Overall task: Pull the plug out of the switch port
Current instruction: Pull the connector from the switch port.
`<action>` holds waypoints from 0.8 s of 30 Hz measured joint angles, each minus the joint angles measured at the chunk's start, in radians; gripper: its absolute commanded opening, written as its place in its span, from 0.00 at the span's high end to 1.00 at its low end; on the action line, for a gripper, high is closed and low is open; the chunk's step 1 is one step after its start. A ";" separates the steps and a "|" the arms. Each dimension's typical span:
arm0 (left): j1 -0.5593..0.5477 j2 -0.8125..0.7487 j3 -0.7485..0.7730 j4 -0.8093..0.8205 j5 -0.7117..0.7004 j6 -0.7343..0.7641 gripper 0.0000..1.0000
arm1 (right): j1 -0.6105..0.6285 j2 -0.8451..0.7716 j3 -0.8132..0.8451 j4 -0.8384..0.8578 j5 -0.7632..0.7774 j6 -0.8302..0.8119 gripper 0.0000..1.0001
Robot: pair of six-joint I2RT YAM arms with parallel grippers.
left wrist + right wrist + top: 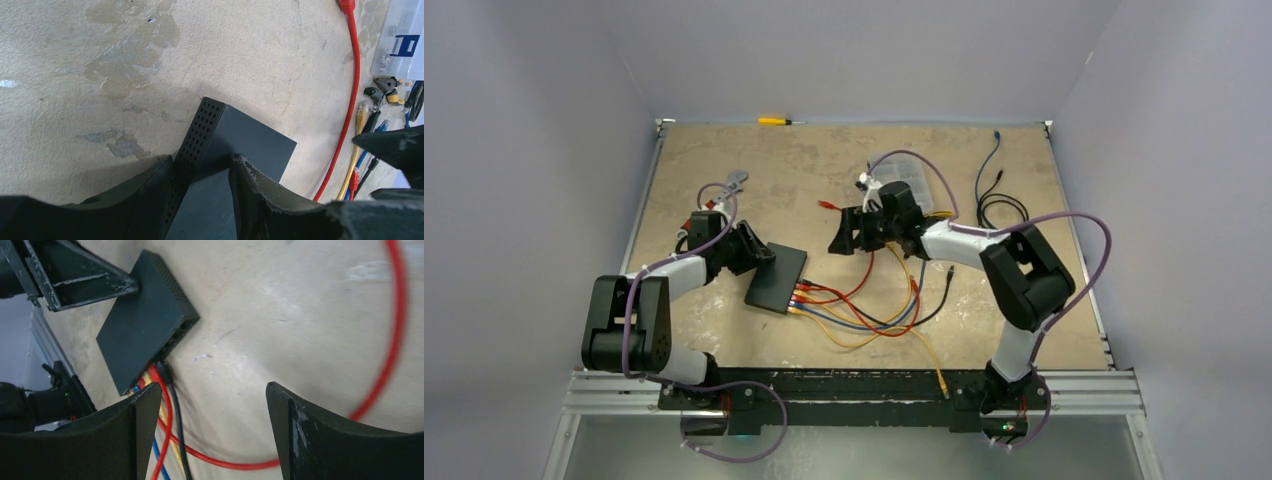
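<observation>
Plug [163, 372] is best pinched by its small stiff body beside the network switch [142, 325], which is clamped in left jaws; right jaws are spread open.

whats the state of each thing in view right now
switch: flat on table, several cables plugged in
left gripper: fingers astride switch corner, grip unclear
right gripper: open, empty
red cable: one end free on table
</observation>
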 measured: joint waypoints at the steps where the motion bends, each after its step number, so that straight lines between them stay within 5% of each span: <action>1: 0.000 0.000 0.000 0.000 0.000 0.000 0.54 | 0.015 0.019 0.013 0.000 -0.008 0.005 0.24; 11: 0.000 0.001 -0.002 0.004 0.003 0.000 0.55 | 0.113 0.221 0.129 0.074 -0.127 0.090 0.39; 24: 0.002 0.026 0.002 0.039 0.024 0.000 0.55 | 0.143 0.391 0.293 0.114 -0.233 0.190 0.42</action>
